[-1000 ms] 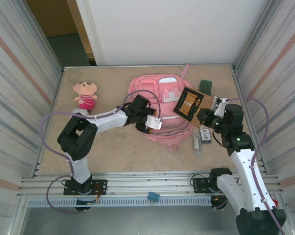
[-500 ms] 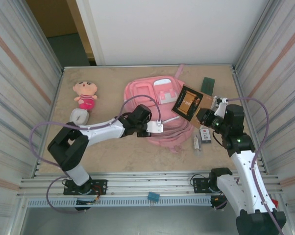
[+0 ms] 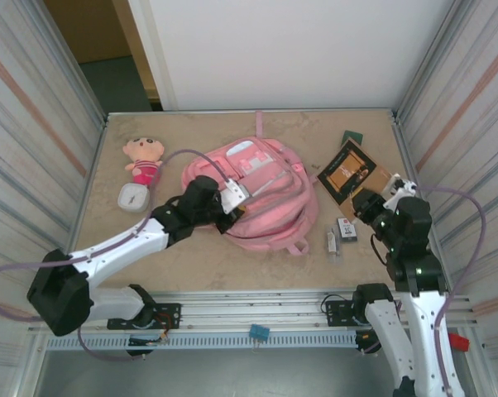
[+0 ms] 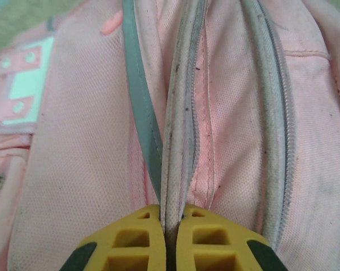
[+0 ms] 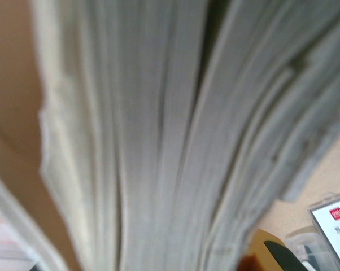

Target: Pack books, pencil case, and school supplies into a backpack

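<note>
Pink backpack (image 3: 265,178): lies in the middle of the table (image 3: 199,248), front pockets and white trim patches facing up, one strap reaching toward the far wall.
Left gripper (image 4: 170,240): at the backpack's left edge. In the left wrist view its yellow fingertips are clenched together on a raised ridge of pink fabric beside a grey zip track.
Book (image 3: 348,169): brown cover with a darker panel, right of the backpack and apart from it, turned diagonal to the table edges. It is held up clear of the table.
Right gripper (image 3: 366,201): at the book's near corner, clamped on it. Blurred page edges run right up to the finger in the right wrist view.
Pencil case (image 3: 352,137): dark green, beyond the book near the far right corner, partly hidden by it.
White tube (image 3: 332,241): on the table between backpack and right arm.
Black rectangle (image 3: 345,229): just beside the tube, white-and-red mark up.
Plush doll (image 3: 143,159): far left, well apart from the backpack.
Grey round case (image 3: 131,197): just nearer than the doll.
</note>
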Controlling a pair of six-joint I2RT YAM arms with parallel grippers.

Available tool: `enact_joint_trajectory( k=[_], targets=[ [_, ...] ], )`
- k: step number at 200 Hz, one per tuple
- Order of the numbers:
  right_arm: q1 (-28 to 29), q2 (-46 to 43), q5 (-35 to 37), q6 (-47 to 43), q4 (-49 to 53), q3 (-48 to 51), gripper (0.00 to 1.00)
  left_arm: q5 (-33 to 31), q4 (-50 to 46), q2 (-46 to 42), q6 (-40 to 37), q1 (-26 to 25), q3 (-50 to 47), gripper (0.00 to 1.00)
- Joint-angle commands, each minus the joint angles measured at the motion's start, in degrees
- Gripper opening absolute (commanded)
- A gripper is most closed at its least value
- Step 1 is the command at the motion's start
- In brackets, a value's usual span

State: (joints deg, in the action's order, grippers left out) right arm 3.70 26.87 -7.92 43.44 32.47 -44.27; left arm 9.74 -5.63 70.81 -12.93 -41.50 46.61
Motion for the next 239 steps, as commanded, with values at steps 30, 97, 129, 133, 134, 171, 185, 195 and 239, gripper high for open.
enact_joint_trajectory(
  k=[30,97,129,133,134,171,185,195,239],
  targets=[
    [-0.3,-5.6,-7.5,8.5,7.5,2.1,0.0,8.6,5.9,-2.5,7.3,3.6,5.4,0.0],
    [6.8,-10.5,-17.6,27.4,-8.3,16.0,0.0,15.1,11.1,-0.1,14.4,8.2,8.9,0.0],
    [20.4,-9.5,-7.3,36.5,-30.3,25.8,0.0,17.5,11.3,0.4,16.3,9.8,10.1,0.0],
    [22.7,-8.8,-4.9,36.5,-31.4,26.3,0.0,17.9,11.6,0.4,16.6,10.0,10.1,0.0],
    [23.2,-8.5,-4.3,36.5,-31.6,26.4,0.0,18.0,11.8,0.4,16.8,10.1,10.1,0.0],
    [36.3,2.8,9.8,36.0,-52.9,30.6,0.0,19.4,13.3,0.6,19.0,11.8,9.7,0.0],
    [36.6,8.2,9.5,36.6,-59.9,30.5,0.0,19.8,13.2,0.6,19.1,12.1,9.9,0.0],
    [36.9,11.8,9.5,37.0,-63.1,29.5,0.0,20.2,13.3,0.6,19.4,12.2,9.9,0.0],
    [39.4,29.0,14.7,40.5,-74.0,25.1,0.0,23.1,16.9,0.6,22.5,13.5,9.1,0.0]
  ],
)
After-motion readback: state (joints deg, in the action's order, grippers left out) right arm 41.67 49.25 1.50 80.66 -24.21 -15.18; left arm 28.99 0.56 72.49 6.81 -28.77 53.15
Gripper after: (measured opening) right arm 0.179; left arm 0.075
